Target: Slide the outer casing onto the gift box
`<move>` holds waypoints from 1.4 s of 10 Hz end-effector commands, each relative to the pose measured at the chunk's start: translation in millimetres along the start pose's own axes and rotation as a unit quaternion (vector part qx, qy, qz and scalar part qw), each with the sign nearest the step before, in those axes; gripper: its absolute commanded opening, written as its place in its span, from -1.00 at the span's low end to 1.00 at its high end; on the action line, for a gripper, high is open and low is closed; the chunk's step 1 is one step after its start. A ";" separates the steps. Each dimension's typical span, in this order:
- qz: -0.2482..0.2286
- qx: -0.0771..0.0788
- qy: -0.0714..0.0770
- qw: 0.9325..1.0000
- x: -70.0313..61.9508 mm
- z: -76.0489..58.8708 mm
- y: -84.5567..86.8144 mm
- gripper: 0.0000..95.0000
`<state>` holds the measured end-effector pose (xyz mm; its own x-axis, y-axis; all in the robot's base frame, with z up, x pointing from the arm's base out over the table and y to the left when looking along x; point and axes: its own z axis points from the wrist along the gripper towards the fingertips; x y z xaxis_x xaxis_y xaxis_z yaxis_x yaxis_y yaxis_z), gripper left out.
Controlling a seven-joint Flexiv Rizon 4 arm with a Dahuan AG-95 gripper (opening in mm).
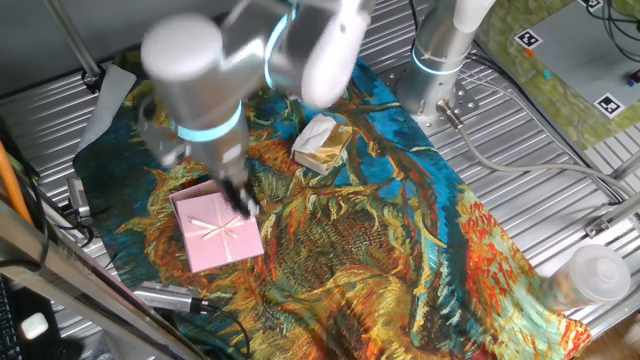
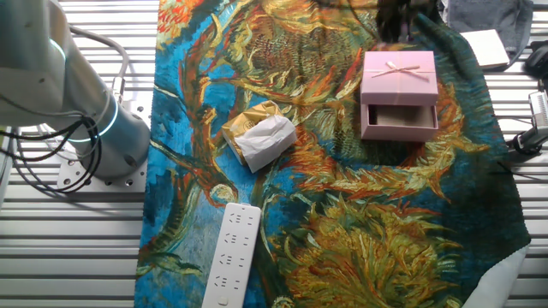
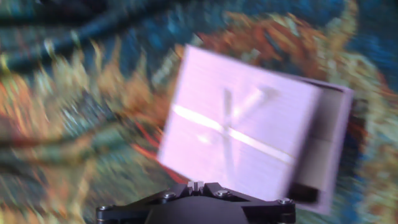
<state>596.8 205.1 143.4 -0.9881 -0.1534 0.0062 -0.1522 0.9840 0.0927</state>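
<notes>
Above the patterned cloth [image 2: 282, 214], the blurred claw [image 1: 240, 200] reaches steeply down beside the pink cardboard outer casing [image 2: 399, 74]; whether its fingers are apart or together cannot be told. One casing lies partly over one pink-rimmed gift box [image 2: 399, 120], whose dark hollow shows at one edge. Open cloth surrounds them. One cream-and-gold packet [image 2: 259, 134] lies well apart.
</notes>
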 end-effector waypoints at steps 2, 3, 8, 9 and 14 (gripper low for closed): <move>0.012 0.002 0.000 1.000 -18.5 15.9 28.1 -1.00; 0.009 0.005 -0.002 1.000 -21.5 24.7 32.3 -1.00; -0.017 0.025 -0.004 1.000 -25.6 59.4 30.2 -1.00; -0.021 0.034 -0.002 0.999 -24.9 65.4 29.3 -1.00; -0.033 0.054 0.000 0.998 -22.1 81.8 27.2 -1.00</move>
<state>611.2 241.9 65.2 -0.9760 -0.2179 0.0042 -0.2179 0.9758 -0.0165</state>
